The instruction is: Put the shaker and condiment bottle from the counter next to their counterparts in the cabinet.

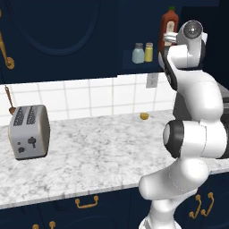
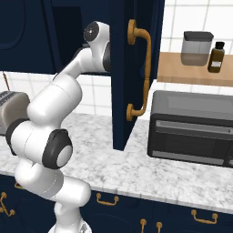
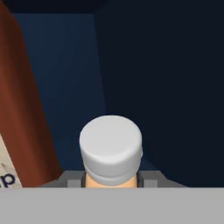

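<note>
Now we hold the condiment bottle (image 3: pixel 110 151) clenched upright in our gripper (image 3: pixel 111 180), just right of the red-brown sauce bottle (image 3: pixel 19 113).

Inside the cabinet (image 3: pixel 131 65), the tall red-brown bottle (image 3: pixel 19 109) stands close on the left of the held condiment bottle (image 3: pixel 110 148); open shelf lies ahead and to the right up to the dark wall. The two shakers (image 1: pixel 142 53) occupy the shelf's left end

Condiment bottle (image 3: pixel 110 151) pale cap between tool (image 3: pixel 110 178) fingers; red-brown bottle (image 3: pixel 19 113) left, cabinet (image 3: pixel 162 78) behind.
</note>
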Available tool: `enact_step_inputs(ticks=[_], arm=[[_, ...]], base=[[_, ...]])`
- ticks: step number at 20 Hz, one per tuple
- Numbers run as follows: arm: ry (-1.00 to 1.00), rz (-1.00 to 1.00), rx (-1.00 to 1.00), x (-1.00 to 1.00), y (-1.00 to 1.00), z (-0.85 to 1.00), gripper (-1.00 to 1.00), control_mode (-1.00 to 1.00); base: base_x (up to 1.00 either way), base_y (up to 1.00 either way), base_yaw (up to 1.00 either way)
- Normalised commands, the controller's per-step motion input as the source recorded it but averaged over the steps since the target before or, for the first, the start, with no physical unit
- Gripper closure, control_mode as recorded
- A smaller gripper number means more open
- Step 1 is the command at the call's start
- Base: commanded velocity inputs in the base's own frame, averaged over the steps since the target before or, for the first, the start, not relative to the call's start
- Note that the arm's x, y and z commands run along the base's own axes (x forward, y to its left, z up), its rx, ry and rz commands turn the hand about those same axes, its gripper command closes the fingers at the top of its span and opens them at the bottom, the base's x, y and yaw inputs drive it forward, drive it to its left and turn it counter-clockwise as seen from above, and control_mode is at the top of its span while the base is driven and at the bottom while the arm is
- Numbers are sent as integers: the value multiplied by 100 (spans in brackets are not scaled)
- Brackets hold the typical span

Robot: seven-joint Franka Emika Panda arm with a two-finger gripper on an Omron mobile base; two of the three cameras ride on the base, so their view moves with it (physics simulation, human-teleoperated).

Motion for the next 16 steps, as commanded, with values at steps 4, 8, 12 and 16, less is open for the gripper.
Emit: enact_step_inputs(ticks=[4, 8, 12, 16], arm=[[0, 0, 0, 0, 0, 0, -100, -100], [0, 0, 0, 0, 0, 0, -100, -100], [0, 0, 0, -5, 0, 1, -100, -100], [0, 2, 0, -41, 4, 8, -100, -100]], base=[[0, 0, 0], [0, 0, 0], [0, 0, 0], [0, 0, 0]])
